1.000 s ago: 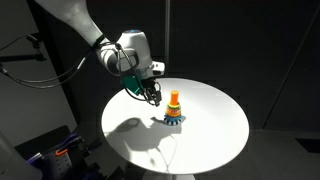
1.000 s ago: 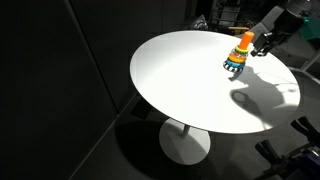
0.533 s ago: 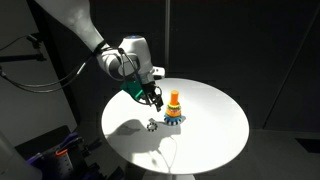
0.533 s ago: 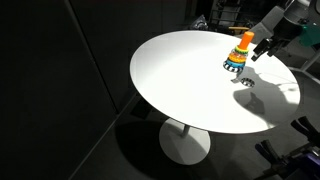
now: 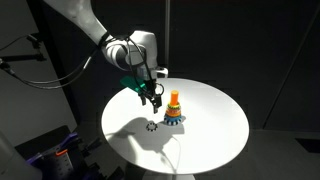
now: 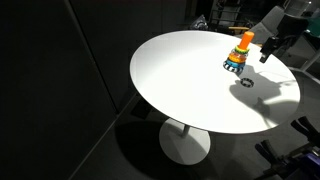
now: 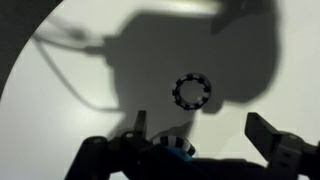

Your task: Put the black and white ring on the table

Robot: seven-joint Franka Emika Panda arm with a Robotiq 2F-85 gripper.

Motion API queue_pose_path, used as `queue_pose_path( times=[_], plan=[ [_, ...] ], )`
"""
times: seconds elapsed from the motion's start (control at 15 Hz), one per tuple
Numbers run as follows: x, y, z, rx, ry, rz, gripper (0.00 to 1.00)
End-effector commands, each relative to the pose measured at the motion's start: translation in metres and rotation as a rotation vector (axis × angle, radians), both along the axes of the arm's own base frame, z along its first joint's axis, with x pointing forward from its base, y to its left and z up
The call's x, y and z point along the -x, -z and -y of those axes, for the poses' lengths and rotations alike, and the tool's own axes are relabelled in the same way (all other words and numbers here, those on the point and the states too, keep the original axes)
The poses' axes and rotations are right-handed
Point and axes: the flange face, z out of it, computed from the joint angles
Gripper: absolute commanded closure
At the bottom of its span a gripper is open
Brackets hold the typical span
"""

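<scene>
Black and white ring (image 5: 152,126) lying on the table (image 5: 215,135) beside the stacking toy (image 5: 173,110)
I am hovering above it, gripper (image 5: 152,100) spread apart, empty.

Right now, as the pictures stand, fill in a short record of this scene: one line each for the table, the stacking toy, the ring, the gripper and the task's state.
table: round white table
stacking toy: stacking toy upright on the table, orange top, blue base
ring: black and white ring flat on the table, apart from the stacking toy
gripper: gripper open, above the ring, holding nothing
task state: ring is on the table; looks done
</scene>
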Motion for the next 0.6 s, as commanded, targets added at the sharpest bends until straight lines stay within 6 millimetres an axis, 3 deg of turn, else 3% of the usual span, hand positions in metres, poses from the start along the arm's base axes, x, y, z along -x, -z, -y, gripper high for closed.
queue_pose_path(
  times=[0.0,0.53],
  plan=[
    [-0.004,-0.030,0.006,0.002,-0.003,-0.066,0.00],
    [0.004,-0.100,0.008,-0.022,0.019,-0.165,0.00]
  ],
)
